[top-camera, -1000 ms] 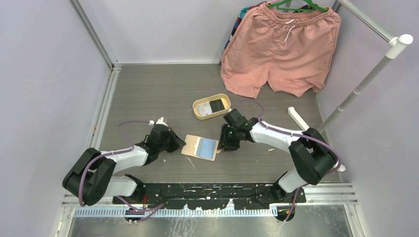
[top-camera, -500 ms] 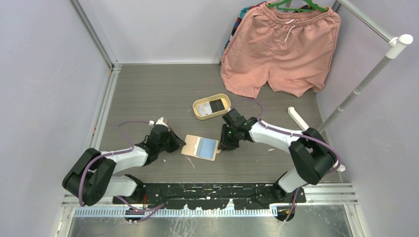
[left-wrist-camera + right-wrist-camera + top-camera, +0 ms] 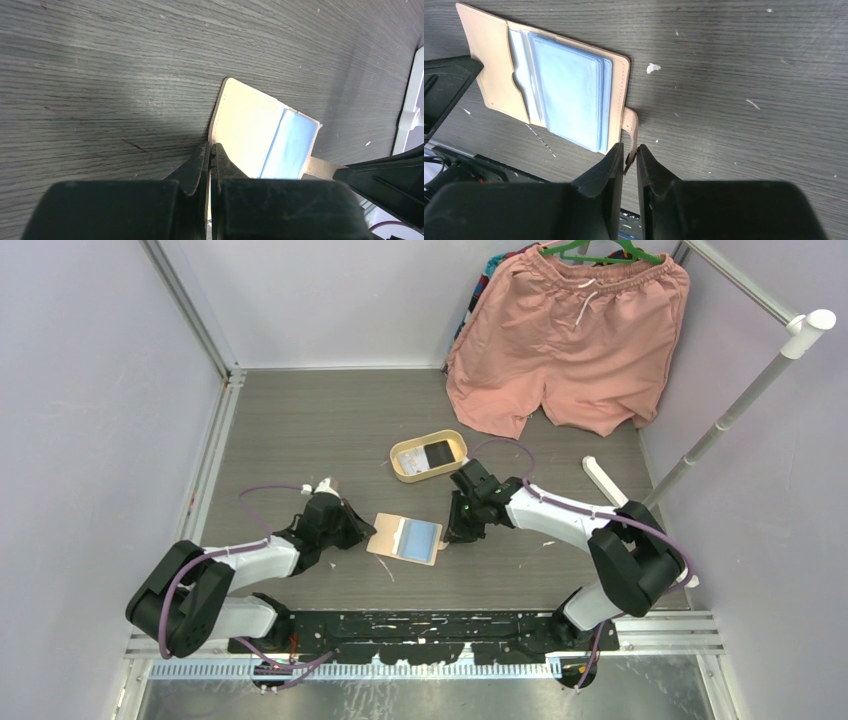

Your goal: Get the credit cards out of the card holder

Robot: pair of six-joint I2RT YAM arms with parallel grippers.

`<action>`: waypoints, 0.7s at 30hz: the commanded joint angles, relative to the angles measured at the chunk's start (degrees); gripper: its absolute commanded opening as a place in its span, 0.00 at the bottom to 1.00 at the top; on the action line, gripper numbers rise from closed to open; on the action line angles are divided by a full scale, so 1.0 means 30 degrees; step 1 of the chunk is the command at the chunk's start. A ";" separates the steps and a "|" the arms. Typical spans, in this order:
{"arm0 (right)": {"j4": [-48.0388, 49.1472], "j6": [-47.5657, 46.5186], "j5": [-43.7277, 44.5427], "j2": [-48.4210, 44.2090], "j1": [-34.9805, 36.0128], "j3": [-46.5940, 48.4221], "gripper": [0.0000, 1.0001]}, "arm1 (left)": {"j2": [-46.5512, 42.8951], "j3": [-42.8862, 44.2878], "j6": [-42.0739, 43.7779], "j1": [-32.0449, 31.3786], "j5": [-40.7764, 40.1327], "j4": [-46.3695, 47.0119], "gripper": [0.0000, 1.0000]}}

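Top external view: card holder open and flat on the tabletop, directly between the left pincer and the right pincer, with one at each end. Beyond the right pincer and slightly to its left, an oval tray holding one dark credit card and one white one. Judged as two cards already out, so an early-to-middle stage: holder opened, two cards removed, any others yet to be pulled.

Right wrist view: right pincer pressed nearly together on the tip of the snap tab, pinching it, with the pale blue-grey pockets just ahead of the tips and to their left. Left wrist view: left pincer pressed fully together at the holder's near edge.

Hard to make out:
- Pale blue layers in the pockets: cards or bare lining, impossible to tell, and so no count of what remains.
- Left pincer gripping the leather edge or merely closed against it: cannot tell, the contact being hidden under its own fingers.
- Lower part of the holder in the left wrist view: covered by the dark bulk of the left pincer.
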 commanded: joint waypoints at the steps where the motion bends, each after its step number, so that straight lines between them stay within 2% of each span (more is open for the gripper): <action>1: -0.0193 0.0145 0.0595 -0.1069 0.0064 0.0763 0.20 | 0.0379 -0.0997 0.0959 -0.0005 -0.1018 -0.3873 0.00; 5: -0.0122 0.0168 0.0446 -0.0957 0.0056 0.0749 0.15 | 0.0289 -0.1028 0.0961 -0.0019 -0.0996 -0.3933 0.00; 15: -0.0197 0.0148 0.0492 -0.1197 0.0051 0.0720 0.15 | 0.0031 -0.1056 0.1018 -0.0020 -0.1049 -0.4153 0.00; 16: -0.0211 0.0157 0.0480 -0.1208 0.0062 0.0692 0.16 | 0.0013 -0.1056 0.1018 -0.0020 -0.1047 -0.4166 0.00; 19: -0.0197 0.0131 0.0393 -0.1162 0.0057 0.0635 0.26 | 0.0012 -0.1084 0.1018 -0.0018 -0.1043 -0.4162 0.00; 21: -0.0098 0.0125 0.0352 -0.1209 0.0047 0.0567 0.27 | -0.0006 -0.1111 0.1018 -0.0020 -0.1047 -0.4168 0.00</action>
